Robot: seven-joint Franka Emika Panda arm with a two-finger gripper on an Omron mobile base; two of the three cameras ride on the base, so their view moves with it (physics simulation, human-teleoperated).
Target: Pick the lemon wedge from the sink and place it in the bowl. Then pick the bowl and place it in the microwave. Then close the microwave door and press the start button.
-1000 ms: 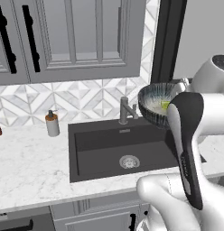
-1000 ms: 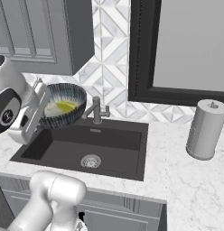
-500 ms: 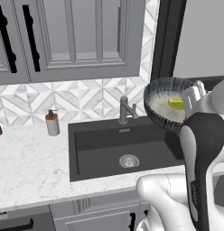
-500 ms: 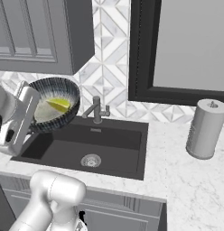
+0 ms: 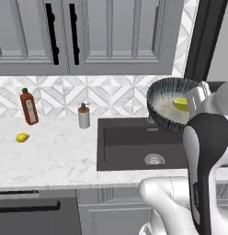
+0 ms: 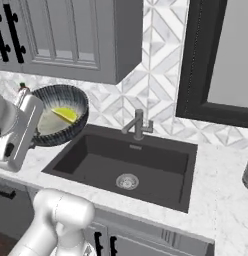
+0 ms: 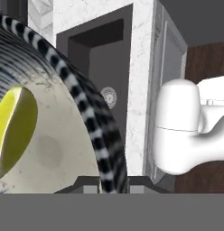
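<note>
Gripper (image 7: 111, 187) clamps narrowly on rim of bowl (image 5: 173, 108), held aloft above sink (image 5: 134, 147); lemon wedge (image 5: 181, 104) rides inside. Since a second ago whole view shifts: base driving, bowl tilting steeper, carry toward microwave under way. Bottle (image 5: 28, 106), soap dispenser (image 5: 83, 115) and whole lemon (image 5: 22, 137) now visible on counter (image 5: 51, 151) beyond.
</note>
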